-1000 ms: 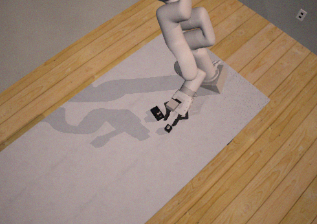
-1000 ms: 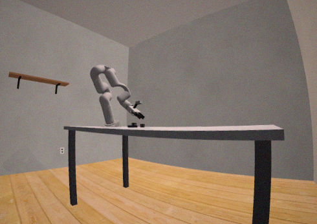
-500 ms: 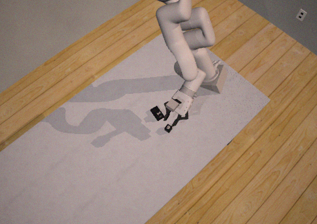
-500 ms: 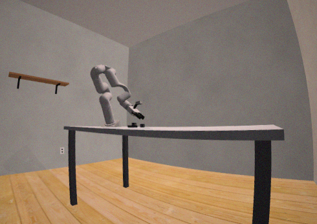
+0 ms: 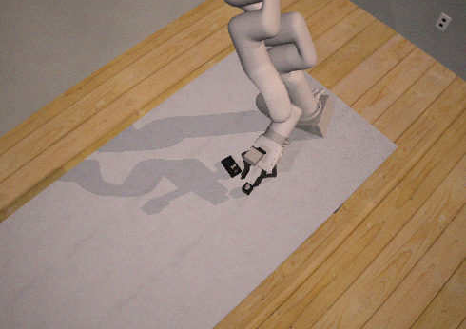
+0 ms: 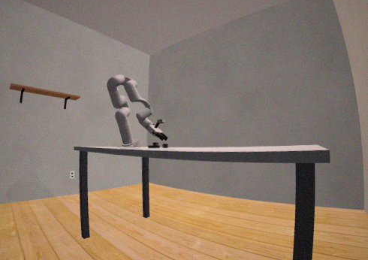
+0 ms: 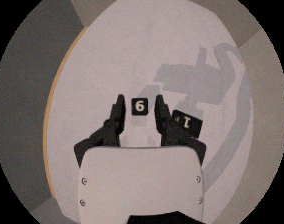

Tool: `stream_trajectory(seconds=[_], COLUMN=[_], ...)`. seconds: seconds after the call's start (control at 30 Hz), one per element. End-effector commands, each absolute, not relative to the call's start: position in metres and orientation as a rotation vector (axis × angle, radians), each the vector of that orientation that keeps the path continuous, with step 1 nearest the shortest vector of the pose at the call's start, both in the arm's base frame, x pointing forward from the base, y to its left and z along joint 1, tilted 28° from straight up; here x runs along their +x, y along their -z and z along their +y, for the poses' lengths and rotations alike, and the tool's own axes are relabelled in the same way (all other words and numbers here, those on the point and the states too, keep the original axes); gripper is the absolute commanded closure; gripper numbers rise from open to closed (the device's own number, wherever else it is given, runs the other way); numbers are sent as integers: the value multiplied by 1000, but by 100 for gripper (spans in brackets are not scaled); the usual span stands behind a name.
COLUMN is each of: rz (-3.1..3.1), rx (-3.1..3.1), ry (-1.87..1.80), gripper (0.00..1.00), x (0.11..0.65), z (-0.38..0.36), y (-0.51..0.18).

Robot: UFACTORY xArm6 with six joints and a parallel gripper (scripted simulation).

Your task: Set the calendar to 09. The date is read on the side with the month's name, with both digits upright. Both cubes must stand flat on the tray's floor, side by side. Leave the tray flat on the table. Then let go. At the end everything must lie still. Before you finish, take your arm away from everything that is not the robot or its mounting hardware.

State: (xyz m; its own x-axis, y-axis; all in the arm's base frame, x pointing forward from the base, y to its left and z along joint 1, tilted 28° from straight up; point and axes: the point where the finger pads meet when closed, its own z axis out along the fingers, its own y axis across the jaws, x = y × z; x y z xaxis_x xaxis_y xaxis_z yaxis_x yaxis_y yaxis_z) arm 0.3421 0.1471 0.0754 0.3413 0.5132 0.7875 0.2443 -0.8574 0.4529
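A black cube (image 5: pixel 246 187) (image 6: pixel 164 146) (image 7: pixel 140 106) lies on the table, apart from the tray, with a white 6 on its top face. The black tray (image 5: pixel 226 161) (image 6: pixel 152 146) lies flat just beside it. In it is a second cube (image 5: pixel 233 169) (image 7: pixel 185 121), which shows a 1 in the wrist view. My gripper (image 5: pixel 252 176) (image 6: pixel 164 137) (image 7: pixel 140 102) hangs tilted a little above the loose cube. Its fingers are half apart and hold nothing. In the wrist view the cube shows between the fingertips, lower down on the table.
The arm's base (image 5: pixel 316 117) stands on the grey table top (image 5: pixel 143 245) behind the tray. The table's long edges (image 6: pixel 225 157) are well away from the cubes. A wall shelf (image 6: pixel 43 92) hangs far to the left.
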Motion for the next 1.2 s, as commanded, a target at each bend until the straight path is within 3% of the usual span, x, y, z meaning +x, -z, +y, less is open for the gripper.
stream_trajectory(seconds=[0.0,1.17], rz=[680,680], rx=[2351,2351], ry=[-1528,-1528], gripper=[53,53], x=[345,356], z=[146,128], y=[-71,-31])
